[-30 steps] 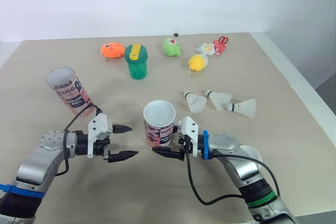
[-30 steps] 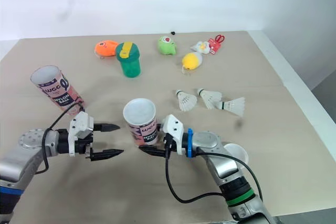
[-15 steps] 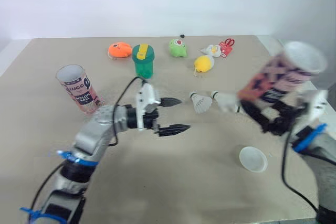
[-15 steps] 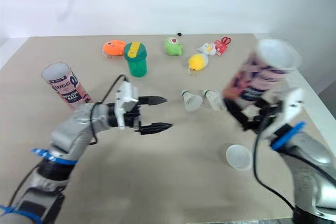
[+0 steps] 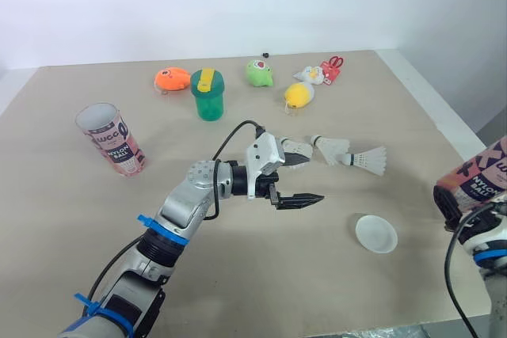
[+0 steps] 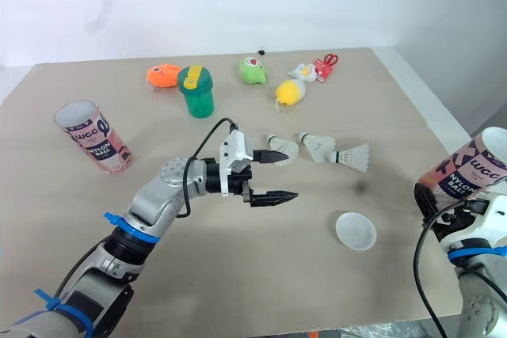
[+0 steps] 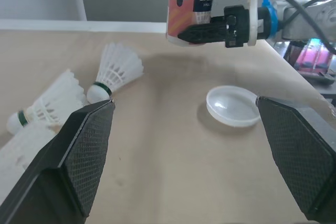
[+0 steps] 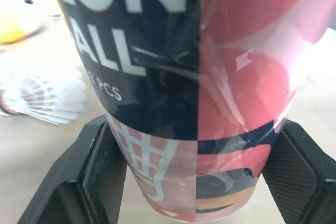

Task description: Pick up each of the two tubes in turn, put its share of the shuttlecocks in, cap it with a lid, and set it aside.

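Observation:
My right gripper (image 8: 195,184) is shut on a pink and navy shuttlecock tube (image 5: 480,180), held tilted above the table's right edge with its fingers (image 8: 100,174) on either side. A second tube (image 5: 111,138) stands tilted at the far left. Three white shuttlecocks (image 5: 331,148) lie in a row right of centre. Reaching in from the left, my left gripper (image 5: 309,180) hangs open and empty; its upper finger is close to the nearest shuttlecock (image 5: 297,149). A white lid (image 5: 375,233) lies on the table in front of the shuttlecocks; it is also in the left wrist view (image 7: 232,107).
Along the back are an orange toy (image 5: 172,78), a green cup with a yellow lid (image 5: 207,94), a green toy (image 5: 258,72), a yellow toy (image 5: 298,94), a white duck toy (image 5: 312,74) and a small red item (image 5: 333,67). The table's right edge (image 5: 444,120) lies close to the held tube.
My right gripper has carried the tube from the table's centre up and out to the far right. My left gripper has moved right, up to the shuttlecocks. The camera has barely shifted.

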Robot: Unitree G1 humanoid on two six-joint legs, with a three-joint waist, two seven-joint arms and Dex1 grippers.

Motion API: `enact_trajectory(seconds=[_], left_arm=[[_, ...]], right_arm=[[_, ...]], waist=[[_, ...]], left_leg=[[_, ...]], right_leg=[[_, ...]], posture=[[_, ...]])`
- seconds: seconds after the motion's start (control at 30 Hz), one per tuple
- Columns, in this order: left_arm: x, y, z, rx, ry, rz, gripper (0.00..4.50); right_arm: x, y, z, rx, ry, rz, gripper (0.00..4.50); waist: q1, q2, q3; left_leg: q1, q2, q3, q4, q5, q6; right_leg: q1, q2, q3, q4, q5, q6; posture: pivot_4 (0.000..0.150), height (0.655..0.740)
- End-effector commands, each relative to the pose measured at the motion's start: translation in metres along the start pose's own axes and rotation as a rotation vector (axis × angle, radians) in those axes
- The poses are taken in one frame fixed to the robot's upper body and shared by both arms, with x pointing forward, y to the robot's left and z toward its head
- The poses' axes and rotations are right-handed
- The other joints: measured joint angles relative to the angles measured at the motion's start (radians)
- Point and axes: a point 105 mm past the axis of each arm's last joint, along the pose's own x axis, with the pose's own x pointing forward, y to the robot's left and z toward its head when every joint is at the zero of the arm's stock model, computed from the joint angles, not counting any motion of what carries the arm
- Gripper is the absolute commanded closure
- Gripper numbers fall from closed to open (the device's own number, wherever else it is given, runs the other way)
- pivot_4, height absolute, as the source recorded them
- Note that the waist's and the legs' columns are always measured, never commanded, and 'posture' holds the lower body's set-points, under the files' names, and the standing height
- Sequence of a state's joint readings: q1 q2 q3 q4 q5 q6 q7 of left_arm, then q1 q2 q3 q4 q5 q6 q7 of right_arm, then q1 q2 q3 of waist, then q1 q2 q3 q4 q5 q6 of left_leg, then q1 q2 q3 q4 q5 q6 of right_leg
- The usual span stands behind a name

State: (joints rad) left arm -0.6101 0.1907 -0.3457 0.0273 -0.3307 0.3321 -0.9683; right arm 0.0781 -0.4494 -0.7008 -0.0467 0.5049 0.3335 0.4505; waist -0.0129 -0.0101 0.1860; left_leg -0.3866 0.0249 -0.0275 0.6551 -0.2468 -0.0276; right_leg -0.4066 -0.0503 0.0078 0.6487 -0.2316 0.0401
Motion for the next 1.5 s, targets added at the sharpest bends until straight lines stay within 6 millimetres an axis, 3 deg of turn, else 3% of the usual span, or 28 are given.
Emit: enact_trajectory(seconds=[0.03,0.13,0.23,0.4,0.8,0.9,1.03,1.13,1.37,1.5], left_arm=[[-0.004,-0.003,0.009,0.040,-0.015,-0.008,0.00],[-0.005,-0.004,0.008,0.037,-0.011,-0.009,0.00],[-0.006,-0.005,0.008,0.036,-0.011,-0.013,0.00],[-0.004,-0.006,0.008,0.034,-0.012,-0.022,0.00],[-0.014,-0.001,-0.002,0.027,0.016,-0.008,0.00],[-0.029,0.007,-0.006,0.013,0.016,0.074,0.00],[-0.073,0.019,-0.020,0.012,0.038,0.277,0.00],[-0.105,0.024,-0.026,0.004,0.037,0.455,0.00],[-0.170,0.015,-0.039,0.042,0.038,0.891,0.00],[-0.211,0.010,-0.043,-0.019,-0.022,1.216,0.00]], right_arm=[[0.001,-0.003,0.004,-0.019,-0.032,-0.021,0.79],[0.001,-0.004,-0.003,-0.014,-0.012,-0.033,0.79],[-0.001,-0.005,-0.006,-0.010,-0.003,-0.034,0.02],[-0.009,-0.002,-0.007,-0.011,-0.013,-0.018,0.02],[-0.053,0.010,-0.013,0.002,-0.012,-0.007,0.02],[-0.063,0.038,0.005,-0.025,-0.033,0.143,0.02],[-0.060,0.128,0.043,-0.093,-0.055,0.554,0.02],[-0.054,0.189,0.056,-0.083,-0.040,0.851,0.02],[-0.034,0.253,0.034,-0.248,0.035,1.217,0.02],[-0.028,0.279,0.036,-0.282,-0.012,1.349,0.02]], waist=[[-0.005,0.000,0.000],[-0.007,0.000,0.000],[-0.007,0.000,0.000],[-0.007,0.000,0.000],[-0.008,0.001,0.000],[-0.008,0.005,-0.003],[-0.028,0.005,-0.003],[-0.041,-0.001,-0.002],[-0.010,-0.012,-0.003],[-0.007,-0.013,-0.003]], left_leg=[[0.000,-0.001,0.000,0.000,0.000,0.000],[-0.001,-0.001,0.000,0.000,0.000,0.000],[-0.001,-0.002,0.000,0.000,0.000,0.000],[-0.001,-0.003,0.000,0.000,0.000,0.000],[-0.001,-0.003,-0.001,0.000,0.000,0.000],[-0.001,-0.002,0.000,0.000,0.000,0.000],[-0.001,0.000,0.005,0.000,0.000,0.000],[0.001,0.003,0.008,0.000,0.000,0.000],[-0.001,0.001,-0.001,0.000,0.005,0.005],[-0.004,-0.003,0.000,0.000,0.004,0.003]], right_leg=[[0.000,0.001,0.004,0.000,0.000,0.000],[0.000,0.006,0.011,0.000,0.000,0.001],[0.000,0.008,0.016,-0.001,0.000,0.002],[0.000,0.010,0.020,-0.001,-0.001,0.003],[0.000,0.015,0.027,-0.001,-0.001,0.003],[0.000,0.018,0.031,-0.001,-0.001,0.003],[0.000,0.021,0.039,-0.001,0.000,0.003],[0.000,0.026,0.048,-0.001,0.002,0.000],[-0.001,0.034,0.051,-0.001,0.004,-0.002],[-0.003,0.030,0.053,-0.003,0.004,0.005]], posture=[[0.150,0.7400],[0.150,0.7400],[0.150,0.7400],[0.150,0.7400],[0.150,0.7400],[0.150,0.7400],[0.150,0.7400],[0.150,0.7400],[0.150,0.7400],[0.150,0.7400]])
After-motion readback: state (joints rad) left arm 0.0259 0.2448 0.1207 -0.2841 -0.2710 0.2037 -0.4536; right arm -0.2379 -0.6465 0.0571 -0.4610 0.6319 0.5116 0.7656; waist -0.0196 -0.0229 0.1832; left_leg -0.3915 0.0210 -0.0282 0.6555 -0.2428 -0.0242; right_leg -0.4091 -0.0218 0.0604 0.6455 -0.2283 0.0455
